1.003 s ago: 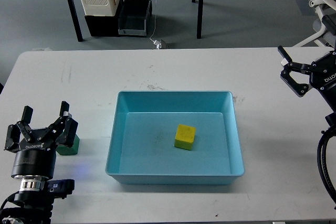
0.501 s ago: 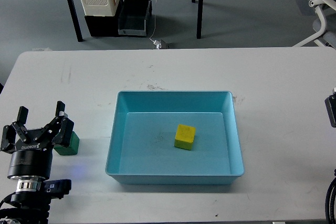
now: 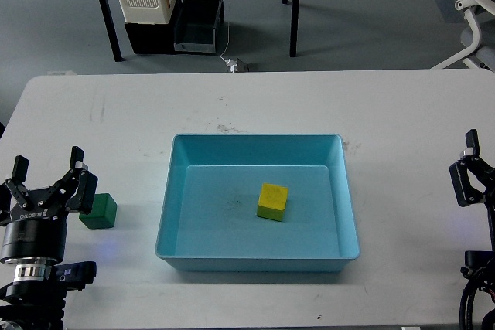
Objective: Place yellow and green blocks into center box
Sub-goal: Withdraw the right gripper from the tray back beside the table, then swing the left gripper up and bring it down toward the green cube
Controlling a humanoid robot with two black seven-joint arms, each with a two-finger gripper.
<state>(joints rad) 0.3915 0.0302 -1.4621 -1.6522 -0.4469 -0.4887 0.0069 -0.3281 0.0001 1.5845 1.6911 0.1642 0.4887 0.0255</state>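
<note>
Head view: left gripper (image 3: 46, 179) has its jaws spread and empty, low over the desk (image 3: 255, 106) — the green block (image 3: 100, 211) sits just beside it. Right gripper (image 3: 469, 166) shows at the edge; its jaws cannot be told. Yellow block (image 3: 273, 201) lies inside the blue box (image 3: 257, 256).

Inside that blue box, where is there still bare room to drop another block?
The blue box holds only the yellow block, right of center. Its whole left half is bare, as are strips along the far and near walls. The green block sits on the table beside the left gripper.
</note>
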